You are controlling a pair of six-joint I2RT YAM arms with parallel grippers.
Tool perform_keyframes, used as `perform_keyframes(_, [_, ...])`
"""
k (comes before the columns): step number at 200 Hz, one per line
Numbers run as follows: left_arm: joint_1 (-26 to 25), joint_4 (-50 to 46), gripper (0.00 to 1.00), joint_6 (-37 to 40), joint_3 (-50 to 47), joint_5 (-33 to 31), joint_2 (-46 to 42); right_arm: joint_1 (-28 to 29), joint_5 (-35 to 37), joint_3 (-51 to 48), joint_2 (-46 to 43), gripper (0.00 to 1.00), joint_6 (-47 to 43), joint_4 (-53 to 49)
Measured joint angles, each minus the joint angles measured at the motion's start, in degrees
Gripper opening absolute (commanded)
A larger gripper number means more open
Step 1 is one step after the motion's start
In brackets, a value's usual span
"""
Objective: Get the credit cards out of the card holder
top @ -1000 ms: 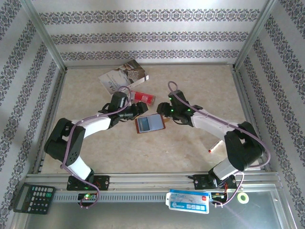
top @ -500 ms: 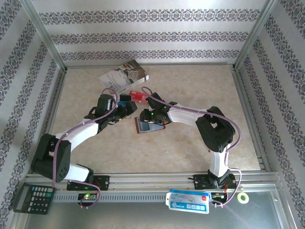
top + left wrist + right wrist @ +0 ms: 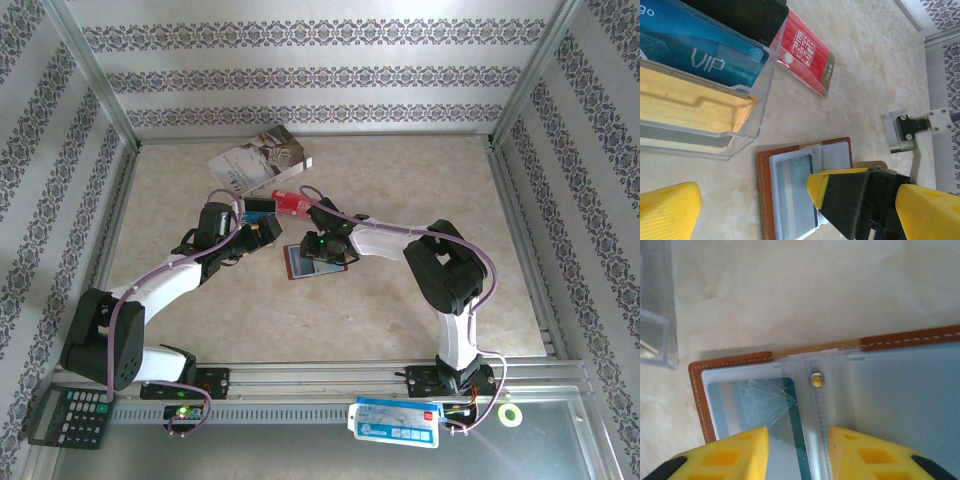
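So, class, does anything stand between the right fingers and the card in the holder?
Only the holder's own clear sleeve, which covers the card. The right fingers are right over the open holder, one over that card and the other past its edge, with nothing else visible between them.

Lab robot booth: aluminium frame (image 3: 95,75), wallpaper-print panels (image 3: 320,70), marble-look tabletop (image 3: 400,170), 2 bolted arms (image 3: 165,280).

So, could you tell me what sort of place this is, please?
Probably a lab robot test cell, not a real room: patterned wallpaper panels set in an aluminium frame enclose a marble-look tabletop.
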Motion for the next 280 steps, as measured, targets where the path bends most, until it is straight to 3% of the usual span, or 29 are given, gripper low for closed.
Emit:
perform_keyframes(63, [0.00,0.15,0.99,-0.22,0.00,3.08,2.40,1.75,2.10,-7.65,-5.14,0.41,13.42,5.66])
perform_keyframes(99, [-0.35,0.17,0.93,-0.85,0.00,5.01,3.37,1.46,2.05,-9.70,-8.11,0.43,13.99,7.21])
perform_keyframes(153, [-4.85,-6.54,0.78,2.93,5.44,5.46,8.04,-2.27,-1.11,-11.34,-15.13,0.42,8.87,9.70])
perform_keyframes(227, [-11.15,-15.58,0.43,7.63,15.19,-1.07,16.04,-2.51,-5.44,-14.88,-14.73,0.30,7.61,12.74])
perform_keyframes(280, [-12.11,-18.99,0.31,9.16,18.53,-1.95,20.81,-2.51,-7.13,-14.88,-10.91,0.20,7.56,14.43])
